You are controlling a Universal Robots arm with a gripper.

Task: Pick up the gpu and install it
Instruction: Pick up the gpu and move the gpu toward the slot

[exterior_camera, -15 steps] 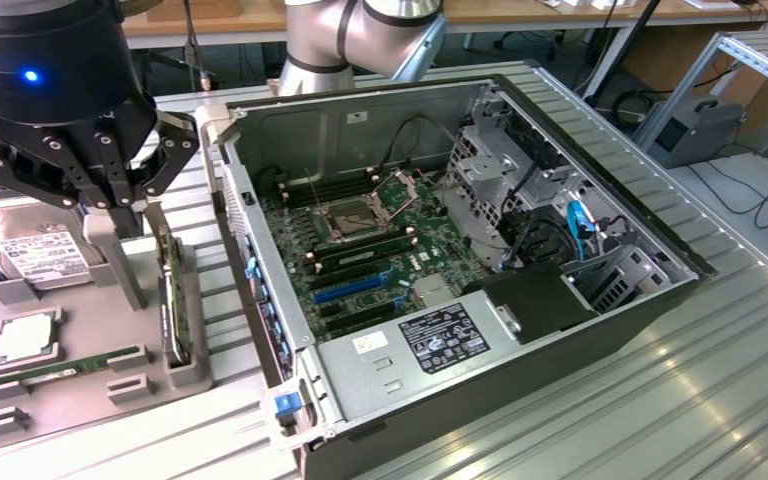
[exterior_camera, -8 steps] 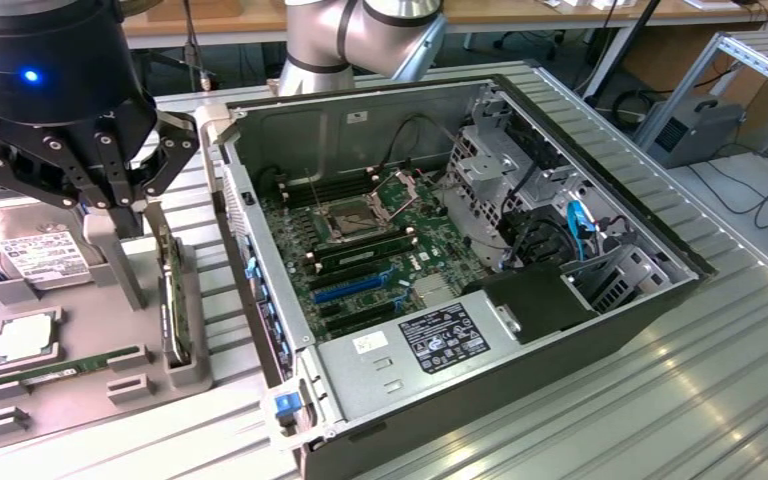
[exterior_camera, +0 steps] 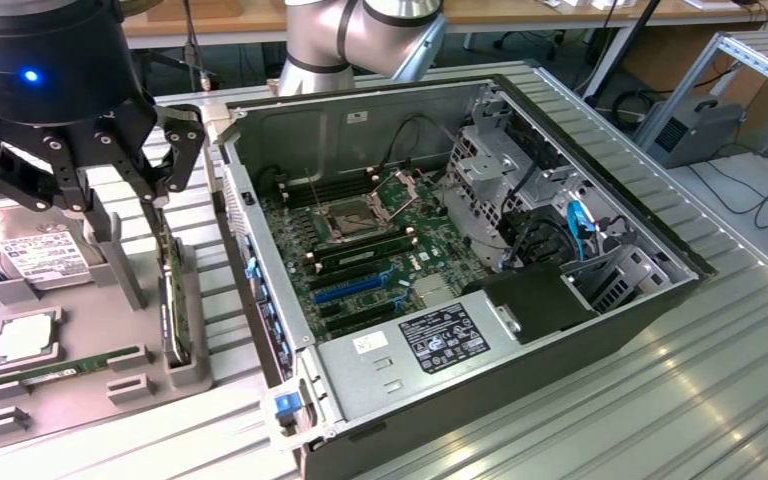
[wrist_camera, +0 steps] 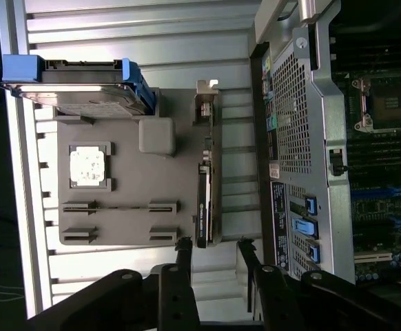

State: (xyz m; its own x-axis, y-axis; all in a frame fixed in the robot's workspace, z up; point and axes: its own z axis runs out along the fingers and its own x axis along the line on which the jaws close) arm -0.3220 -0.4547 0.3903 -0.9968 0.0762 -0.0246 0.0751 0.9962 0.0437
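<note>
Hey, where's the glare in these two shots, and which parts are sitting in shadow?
Exterior view: glare streaks the ribbed metal table, while the case is darkest around its black shroud. Wrist view: the table washes out white beside the hard drive, and the end effector is a dark silhouette near the gpu.

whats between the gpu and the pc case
Just a bare strip of the ribbed metal table, plain in the wrist view, between the gpu and the case.
</note>
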